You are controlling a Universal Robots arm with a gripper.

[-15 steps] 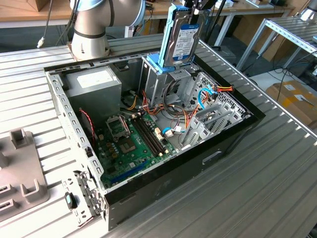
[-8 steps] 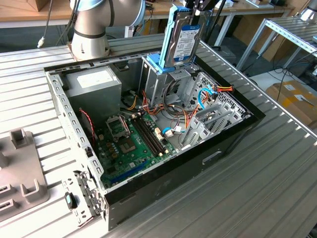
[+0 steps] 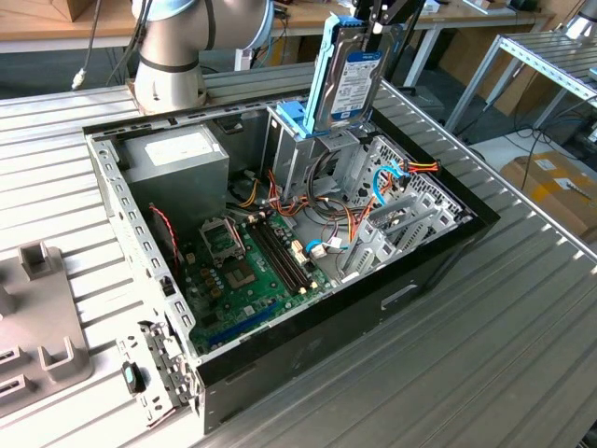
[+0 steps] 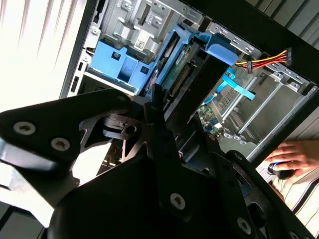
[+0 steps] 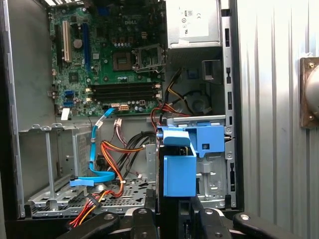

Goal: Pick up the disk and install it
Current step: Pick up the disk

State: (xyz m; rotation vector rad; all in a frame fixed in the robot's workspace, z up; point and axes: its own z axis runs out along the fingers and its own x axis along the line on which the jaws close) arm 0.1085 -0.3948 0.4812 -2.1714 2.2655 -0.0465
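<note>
The disk, a metal drive with a white label and bright blue side rails, stands upright over the tall metal cage at the back of the open computer case. Its lower end sits at the cage's mouth. My gripper is shut on the disk's upper end. In the first wrist view the disk shows end-on as a blue rail between my black fingers. In the second wrist view the disk shows its connector edge, just beyond my gripper.
The case lies open on a ribbed metal table, with motherboard, power supply and loose cables inside. A blue latch tops the cage. The robot base stands behind. A grey fixture lies at the exterior view's left. A hand rests on a mouse.
</note>
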